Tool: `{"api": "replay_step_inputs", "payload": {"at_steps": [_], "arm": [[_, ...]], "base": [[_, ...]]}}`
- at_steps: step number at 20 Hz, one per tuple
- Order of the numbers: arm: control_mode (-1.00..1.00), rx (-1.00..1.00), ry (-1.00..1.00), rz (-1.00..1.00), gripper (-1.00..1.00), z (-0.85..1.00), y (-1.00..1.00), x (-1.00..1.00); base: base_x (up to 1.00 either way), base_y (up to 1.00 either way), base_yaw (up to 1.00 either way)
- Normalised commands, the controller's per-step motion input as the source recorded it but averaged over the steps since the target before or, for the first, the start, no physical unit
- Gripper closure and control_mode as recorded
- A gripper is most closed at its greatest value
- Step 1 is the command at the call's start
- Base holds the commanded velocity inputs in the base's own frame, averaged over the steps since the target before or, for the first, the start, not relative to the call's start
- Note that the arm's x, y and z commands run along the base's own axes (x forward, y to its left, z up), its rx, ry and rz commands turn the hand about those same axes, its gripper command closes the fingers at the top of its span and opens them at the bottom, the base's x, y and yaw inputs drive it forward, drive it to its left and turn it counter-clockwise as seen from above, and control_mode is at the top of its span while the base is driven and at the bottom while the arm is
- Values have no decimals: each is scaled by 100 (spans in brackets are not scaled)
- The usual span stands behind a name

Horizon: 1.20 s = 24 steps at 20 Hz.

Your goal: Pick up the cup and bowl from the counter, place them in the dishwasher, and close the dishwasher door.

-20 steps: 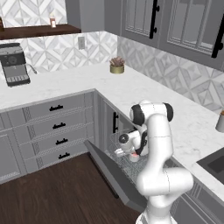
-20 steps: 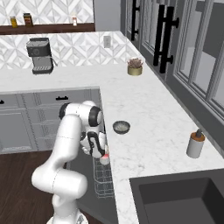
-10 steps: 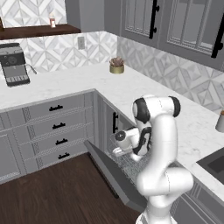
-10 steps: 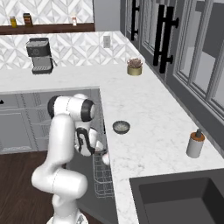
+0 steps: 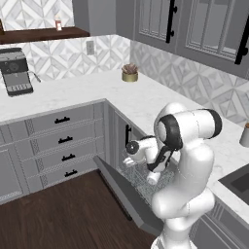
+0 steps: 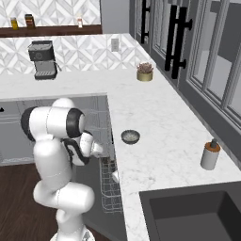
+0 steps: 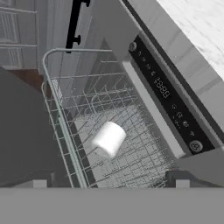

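Note:
The pale cup (image 7: 108, 139) lies on its side in the dishwasher's wire rack (image 7: 57, 92), free of any grip; it also shows as a small white shape (image 5: 153, 177) (image 6: 114, 176). My gripper (image 7: 109, 183) hovers above it, open, with the fingertips (image 7: 39, 183) wide apart. It hangs over the rack beside the counter edge (image 5: 130, 160) (image 6: 100, 150). The dark bowl (image 6: 130, 137) sits upright on the white counter (image 6: 155, 108), just right of the dishwasher (image 7: 168, 94). The dishwasher door (image 5: 121, 192) is folded down and open.
A gold plant pot (image 6: 144, 73) stands at the counter's back, a coffee machine (image 5: 15, 72) at the far left. A pump bottle (image 6: 210, 155) and the dark sink (image 6: 193, 216) lie to the right. Grey drawers (image 5: 63, 141) flank the open door.
The gripper has opened and let go of the cup, which now rests in the rack. The hand has drawn back a little above it, and the arm's shoulder has swung.

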Motion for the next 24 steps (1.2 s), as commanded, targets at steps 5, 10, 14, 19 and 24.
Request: {"api": "replay_step_inputs", "payload": {"at_steps": [5, 10, 14, 19, 24], "arm": [[-100, 0, -9, 0, -100, 100, 2, 0], [-100, 0, 0, 0, -100, 100, 0, 0], [-100, -6, 7, 6, -100, 100, 0, 0], [-100, -3, 27, 16, -100, 97, -25, -11], [-100, 3, 18, 14, -100, 71, -54, -10]], "base": [[0, 0, 0], [0, 0, 0], [0, 0, 0], [0, 0, 0], [0, 0, 0]]}}
